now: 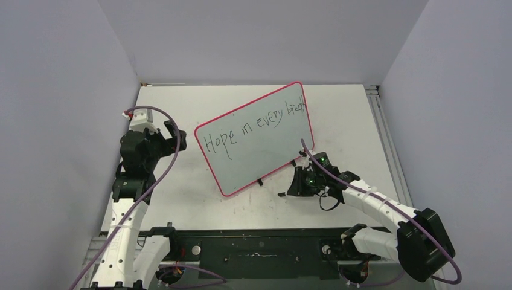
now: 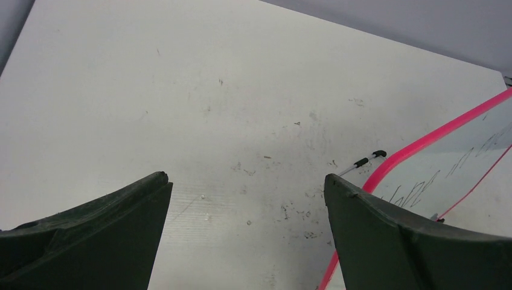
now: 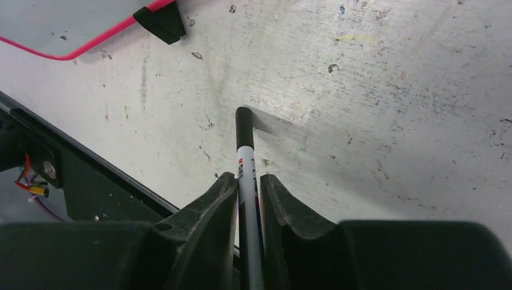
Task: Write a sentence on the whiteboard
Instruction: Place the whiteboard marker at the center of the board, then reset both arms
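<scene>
Whiteboard (image 1: 259,158) at mid-worktop, long axis slanting from near left toward far right, sentence (image 1: 253,125) "Hope in every breath" running along it to the far-right end. Right gripper (image 3: 247,181) just off the board's near-right edge, fingers clamped on pen (image 3: 245,151), black end over bare worktop, not on the board. Left gripper (image 2: 246,178) beside the board's left short edge, fingers wide apart, holding nothing. Seemingly complete lettering; nearer its last word, the right arm.

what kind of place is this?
Probably a robot test cell: grey walls box in a scuffed white table, a left arm and right arm bolted at its near edge, a whiteboard as the prop.
</scene>
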